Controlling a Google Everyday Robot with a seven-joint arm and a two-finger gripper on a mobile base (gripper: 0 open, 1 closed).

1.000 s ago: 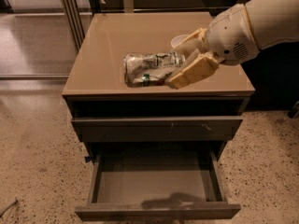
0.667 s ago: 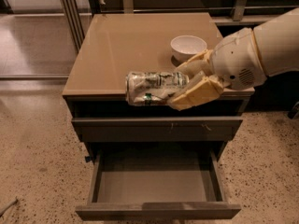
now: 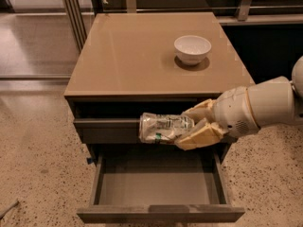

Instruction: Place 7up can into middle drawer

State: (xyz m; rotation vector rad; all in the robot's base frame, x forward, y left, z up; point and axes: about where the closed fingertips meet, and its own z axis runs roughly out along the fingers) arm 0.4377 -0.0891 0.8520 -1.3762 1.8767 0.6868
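Observation:
The 7up can [image 3: 163, 127], silver with green print and dented, lies on its side in my gripper [image 3: 191, 126]. The gripper is shut on the can's right end, with tan fingers [image 3: 201, 137] above and below it. The can hangs in front of the cabinet's upper drawer front [image 3: 106, 129], past the front edge of the top. It is above the back part of the middle drawer [image 3: 156, 186], which is pulled out, with a bare flat grey floor. My white arm comes in from the right.
A white bowl [image 3: 192, 48] stands on the tan cabinet top [image 3: 132, 56] at the back right. The open drawer's front rim [image 3: 161, 214] sticks out toward the camera over speckled floor [image 3: 38, 174]. Metal frame posts [image 3: 71, 8] stand behind at left.
My gripper has carried the can from over the cabinet top, forward and down past its front edge, to a spot above the open drawer. The bowl, earlier hidden by the arm, now shows.

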